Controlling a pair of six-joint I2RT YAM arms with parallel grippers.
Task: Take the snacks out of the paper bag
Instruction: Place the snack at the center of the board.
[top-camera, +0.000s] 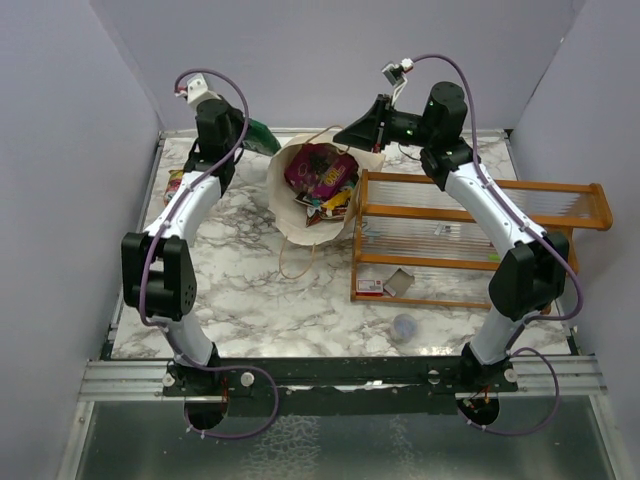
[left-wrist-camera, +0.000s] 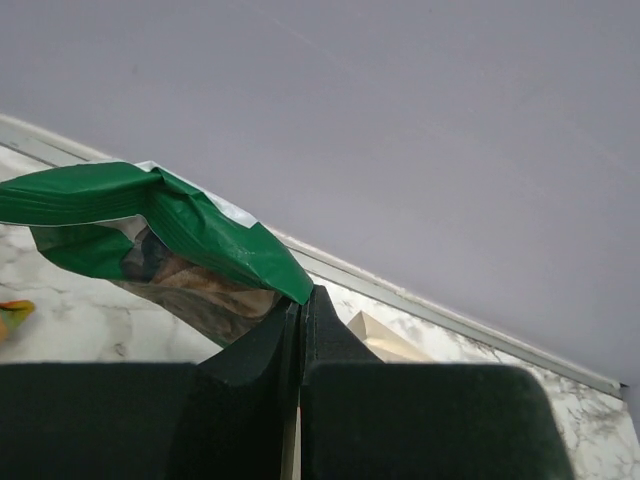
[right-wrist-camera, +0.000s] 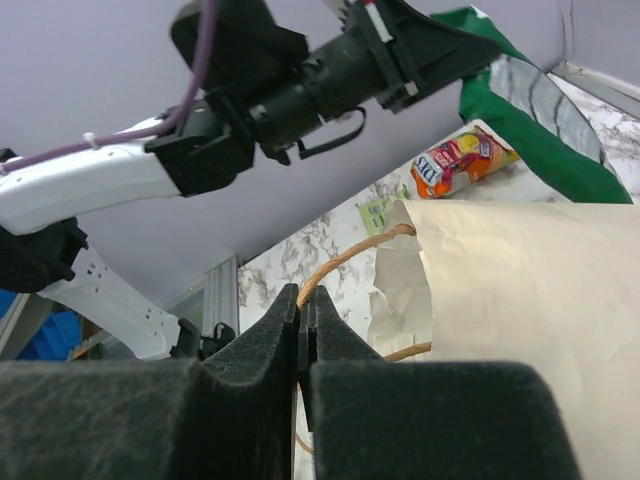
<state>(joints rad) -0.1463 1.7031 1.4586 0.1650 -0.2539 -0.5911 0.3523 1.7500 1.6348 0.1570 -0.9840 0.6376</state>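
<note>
The beige paper bag (top-camera: 300, 222) stands open at mid-table with a purple-magenta packet (top-camera: 312, 168) and other snacks showing inside. My left gripper (top-camera: 248, 134) is shut on the corner of a green snack packet (top-camera: 265, 137), held in the air left of the bag's mouth; the packet also shows in the left wrist view (left-wrist-camera: 150, 215), pinched at the gripper (left-wrist-camera: 303, 300). My right gripper (top-camera: 342, 135) is shut on the bag's string handle (right-wrist-camera: 345, 258) at its tips (right-wrist-camera: 300, 297), beside the bag wall (right-wrist-camera: 520, 330). A red-orange-yellow packet (right-wrist-camera: 458, 160) lies on the table beyond.
An orange wooden rack (top-camera: 480, 240) with clear ribbed panels stands right of the bag. A red-and-white card with a grey box (top-camera: 385, 285) lies at its front, and a grey round cap (top-camera: 404, 326) lies nearer. The bag's other handle (top-camera: 295, 262) lies on the marble.
</note>
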